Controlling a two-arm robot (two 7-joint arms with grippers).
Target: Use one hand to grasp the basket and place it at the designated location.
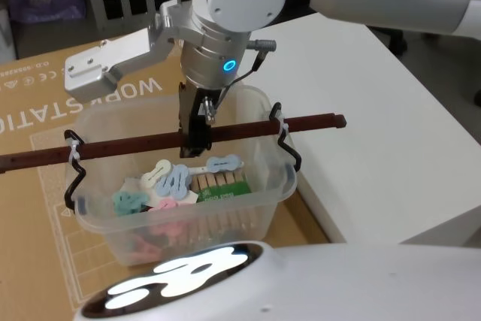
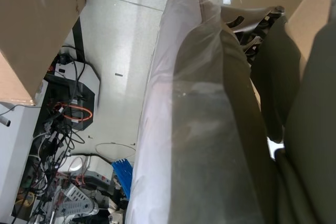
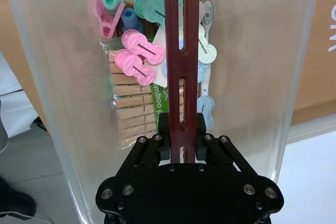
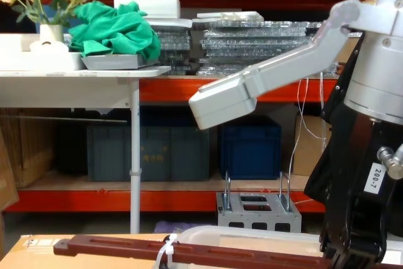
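Note:
The basket (image 1: 289,183) is a clear plastic tub with a reddish-brown bar handle (image 1: 316,122) tied on with white zip ties. My right gripper (image 1: 195,143) comes down from above and is shut on the middle of that handle. In the right wrist view its black fingers (image 3: 167,129) clamp the slotted bar (image 3: 181,35) above the tub's open middle. The chest view has the handle (image 4: 113,248) and the tub's rim (image 4: 252,234) low in front, with the right gripper (image 4: 349,256) at the lower right. I cannot tell whether the tub rests on the surface. My left arm hangs off to the side.
Pastel and wooden clothespins (image 1: 180,182) lie inside the tub. Under it is a brown cardboard sheet (image 1: 30,125); a white table (image 1: 376,95) adjoins on the right. Across the room stand dark blue crates (image 4: 249,149), a grey block with two hoops (image 4: 258,209) and shelving.

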